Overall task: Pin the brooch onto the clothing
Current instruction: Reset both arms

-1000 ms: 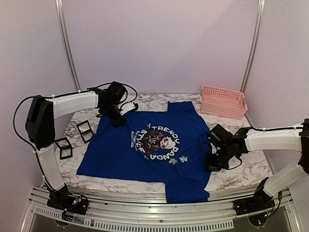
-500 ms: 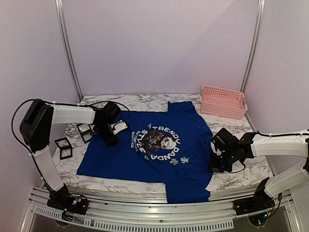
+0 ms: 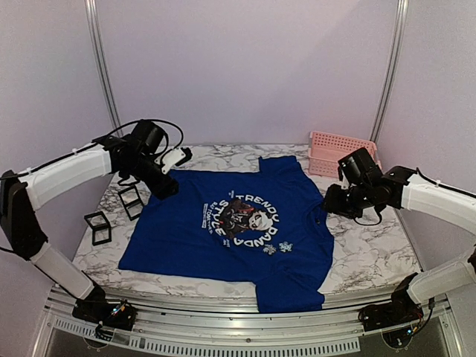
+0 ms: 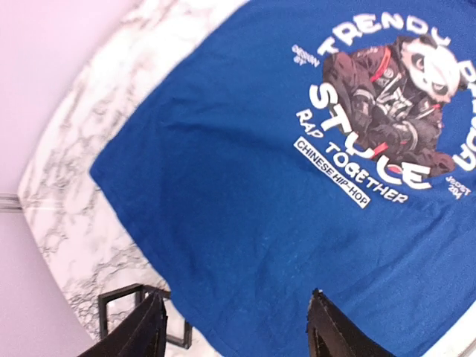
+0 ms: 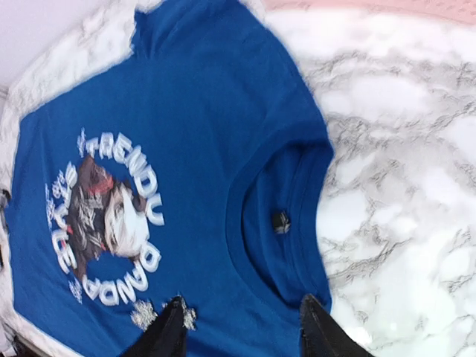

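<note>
Right wrist: my right fingers (image 5: 167,335) and left fingers (image 4: 145,335) stand apart, empty; the brooch (image 5: 140,315), perhaps unlatched, could slide off the shirt (image 5: 193,111).

On the blue T-shirt (image 4: 223,223), in the upper right of the left wrist view, a round chest print (image 4: 387,97) in white letters: "TRENDY" along the top arc, big "STYLE" on the left side, under it "RAP TOGETHER", then "CHINESE HIP-HOP" in a white box. Small words beside the ring too tiny to read. In the right wrist view, at the left, also "PANDA" along the lower arc. Dark neck label (image 5: 280,221) inside the collar: not readable.
</note>
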{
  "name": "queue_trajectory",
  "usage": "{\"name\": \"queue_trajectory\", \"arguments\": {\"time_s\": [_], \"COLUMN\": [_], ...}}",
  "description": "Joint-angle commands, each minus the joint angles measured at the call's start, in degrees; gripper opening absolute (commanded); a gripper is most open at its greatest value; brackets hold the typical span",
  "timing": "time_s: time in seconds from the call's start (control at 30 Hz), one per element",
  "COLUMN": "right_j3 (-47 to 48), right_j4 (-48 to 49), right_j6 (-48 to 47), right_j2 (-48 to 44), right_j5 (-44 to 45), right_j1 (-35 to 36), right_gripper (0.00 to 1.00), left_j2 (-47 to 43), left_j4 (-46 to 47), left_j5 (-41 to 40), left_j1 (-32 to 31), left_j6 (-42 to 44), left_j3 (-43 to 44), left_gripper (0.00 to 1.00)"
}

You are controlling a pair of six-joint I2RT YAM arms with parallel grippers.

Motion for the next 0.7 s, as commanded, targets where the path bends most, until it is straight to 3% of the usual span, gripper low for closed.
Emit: {"name": "queue_trajectory", "arguments": {"time_s": [0.0, 0.03, 0.1, 0.2, 0.3, 0.4, 0.53, 0.67], "right_j3": [-2.2, -3.8, -7.0, -11.7, -17.0, -21.4, -24.7, -23.8], "right_j4": [9.5, 12.0, 16.2, 22.2, 27.1, 29.2, 34.3, 31.9], "right_j6": [-12.0, -14.3, -16.5, -18.1, -18.9, -18.2, -17.0, -14.4], "right_j2": [-5.0, -6.6, -10.7, -19.2, -27.4, -33.0, -36.3, -35.0], "right_j5": [2.7, 1.3, -0.5, 0.1, 8.5, 14.8, 16.9, 20.2], "right_j1": [-8.9, -10.9, -15.2, -20.1, -20.4, -20.5, -20.5, -20.5], "right_gripper": [0.76, 0.86, 0.98, 0.99, 0.99, 0.99, 0.99, 0.99], "left_j2": [-12.8, -16.2, -21.9, -29.8, -35.9, -41.9, -44.6, -45.9], "left_j4": [-2.4, -0.8, 3.0, 10.1, 18.2, 24.3, 28.5, 28.3], "left_j5": [-0.4, -1.7, -4.9, -4.9, -5.1, -15.3, -18.3, -18.1], "left_j1": [3.9, 5.0, 6.1, 8.7, 12.3, 13.2, 13.4, 13.4], "left_j6": [-0.5, -1.0, -2.8, -8.0, -15.6, -22.7, -23.0, -23.2], "left_j3": [-9.4, -12.5, -17.8, -24.9, -32.0, -36.8, -41.0, -41.1], "left_gripper": [0.69, 0.72, 0.77, 0.82, 0.84, 0.84, 0.87, 0.89]}}
